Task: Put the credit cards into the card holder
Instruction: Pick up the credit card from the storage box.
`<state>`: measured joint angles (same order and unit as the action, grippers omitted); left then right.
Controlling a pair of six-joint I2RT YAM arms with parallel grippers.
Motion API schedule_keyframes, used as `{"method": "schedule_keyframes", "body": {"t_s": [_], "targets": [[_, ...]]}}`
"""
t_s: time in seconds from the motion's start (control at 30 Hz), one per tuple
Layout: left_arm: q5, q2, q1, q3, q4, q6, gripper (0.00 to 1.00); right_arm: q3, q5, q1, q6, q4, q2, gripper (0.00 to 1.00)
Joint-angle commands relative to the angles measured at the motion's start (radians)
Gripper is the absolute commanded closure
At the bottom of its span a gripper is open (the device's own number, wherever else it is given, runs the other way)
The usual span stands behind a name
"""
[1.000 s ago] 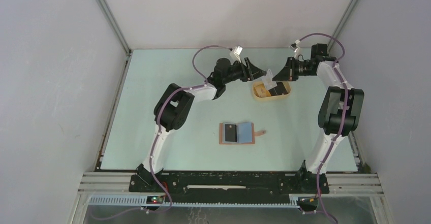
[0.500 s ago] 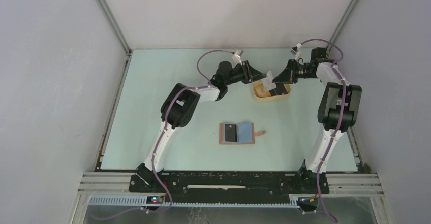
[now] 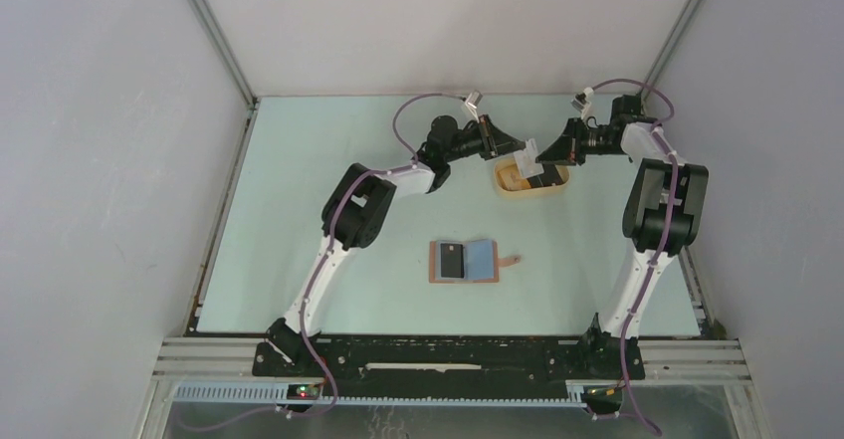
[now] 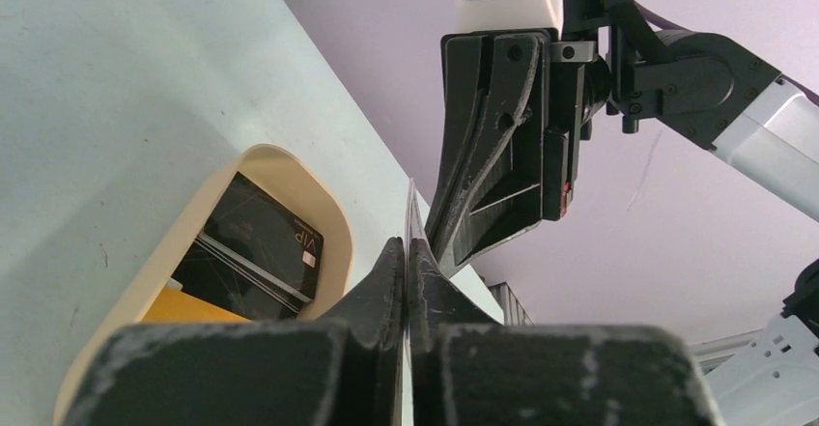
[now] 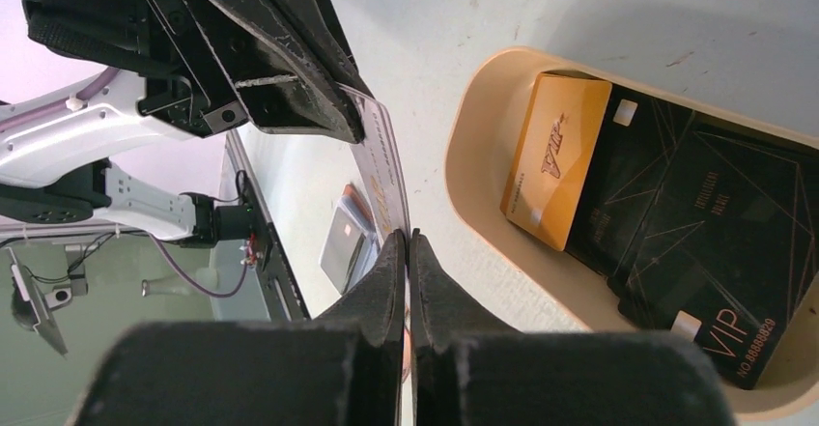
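Shifted slightly toward 3 o'clock since a second ago, the left tool has gone from spread to clenched. It now pinches one card that the right tool also grips tight from the opposite end. Both tools meet nose to nose above the tray, at about 1 o'clock from the middle of the counter. The card is seen edge-on between them, lifted clear of the tray.

Three more cards lie inside the one tray: one gold card lying against two dark cards, one of them marked VIP. One wallet lies open and flat near the counter's centre, at about 7 o'clock from the tray and well apart from it. A single dark card rests on its 9 o'clock half, and its 3 o'clock half shows pale blue.
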<state>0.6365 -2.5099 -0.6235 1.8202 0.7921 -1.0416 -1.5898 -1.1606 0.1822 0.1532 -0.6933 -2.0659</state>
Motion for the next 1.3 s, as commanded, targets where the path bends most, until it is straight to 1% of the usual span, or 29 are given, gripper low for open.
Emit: {"method": "schedule_keyframes", "body": {"t_s": [0.0,0.03,0.23,0.3,0.4,0.67,0.77,0.9,0.97,1.07,1.2,1.27], "targets": [[0.029,-0.024,-0.008,0.067,0.032,0.027,1.0,-0.068,0.053,-0.006,0.006,-0.026,-0.019,0.96],[0.03,-0.027,-0.008,0.071,0.032,0.031,1.0,-0.077,0.055,-0.005,0.009,-0.032,-0.028,0.95],[0.055,-0.065,-0.006,0.113,0.034,0.028,1.0,-0.108,0.047,-0.004,0.028,-0.057,-0.049,0.76],[0.066,-0.074,-0.005,0.124,0.047,0.015,1.0,-0.114,0.046,-0.004,0.039,-0.068,-0.051,0.68],[0.083,-0.085,-0.004,0.139,0.058,0.006,1.0,-0.123,0.042,-0.006,0.056,-0.084,-0.058,0.6],[0.091,-0.093,0.0,0.148,0.056,0.007,1.0,-0.149,0.115,-0.034,0.086,-0.101,-0.068,0.48],[0.088,-0.092,0.003,0.147,0.051,0.012,1.0,-0.176,0.14,-0.048,0.106,-0.123,-0.083,0.47],[0.083,-0.093,0.004,0.15,0.039,0.02,1.0,-0.197,0.173,-0.072,0.14,-0.144,-0.09,0.52],[0.076,-0.093,0.005,0.149,0.037,0.022,1.0,-0.206,0.197,-0.084,0.16,-0.157,-0.091,0.52],[0.066,-0.09,0.008,0.144,0.035,0.022,1.0,-0.206,0.24,-0.105,0.186,-0.164,-0.084,0.51],[0.046,-0.082,0.013,0.13,0.035,0.02,1.0,-0.198,0.297,-0.129,0.211,-0.159,-0.067,0.45],[0.044,-0.081,0.014,0.126,0.035,0.019,1.0,-0.193,0.323,-0.141,0.215,-0.147,-0.06,0.44]]}}
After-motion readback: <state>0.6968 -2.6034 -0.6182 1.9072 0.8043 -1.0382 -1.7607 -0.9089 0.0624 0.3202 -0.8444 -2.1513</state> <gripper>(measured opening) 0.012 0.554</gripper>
